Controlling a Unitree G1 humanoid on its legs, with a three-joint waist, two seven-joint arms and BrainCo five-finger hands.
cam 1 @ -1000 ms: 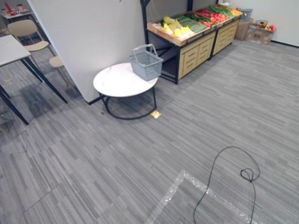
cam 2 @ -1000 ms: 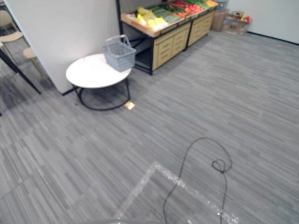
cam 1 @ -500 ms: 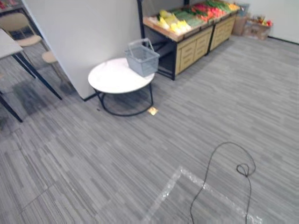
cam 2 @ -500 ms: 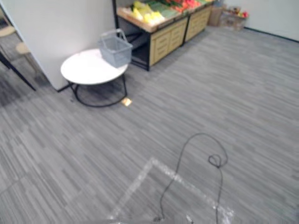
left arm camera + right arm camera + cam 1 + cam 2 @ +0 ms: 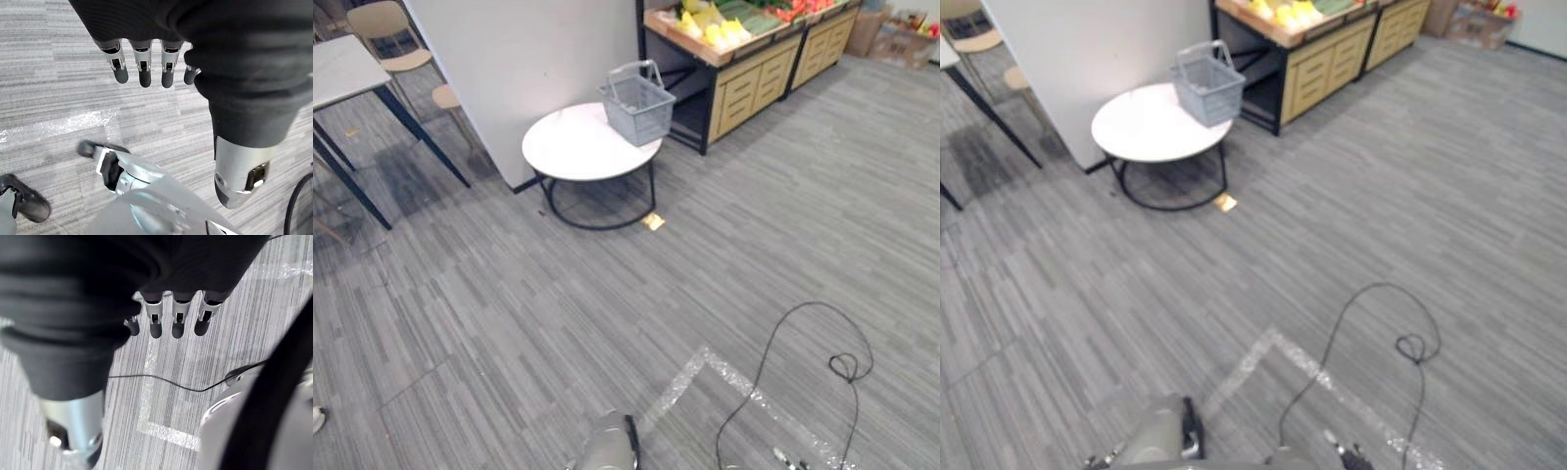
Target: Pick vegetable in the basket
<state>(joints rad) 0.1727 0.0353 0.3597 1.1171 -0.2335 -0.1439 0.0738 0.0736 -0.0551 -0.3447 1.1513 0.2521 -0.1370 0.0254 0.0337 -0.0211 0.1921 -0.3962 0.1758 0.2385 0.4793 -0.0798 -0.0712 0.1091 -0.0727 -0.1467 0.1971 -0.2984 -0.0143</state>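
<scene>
Left hand (image 5: 143, 68) and right hand (image 5: 177, 318) hang relaxed, empty, far from basket (image 5: 638, 103) and vegetables (image 5: 715, 23).

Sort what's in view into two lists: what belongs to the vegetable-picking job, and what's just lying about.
For the job: grey basket on the round white table; vegetables on the wooden stand; left hand and right hand, both open and empty.

Lying about: yellow scrap by that table; beige chair; dark-legged table; boxes past the stand.
</scene>
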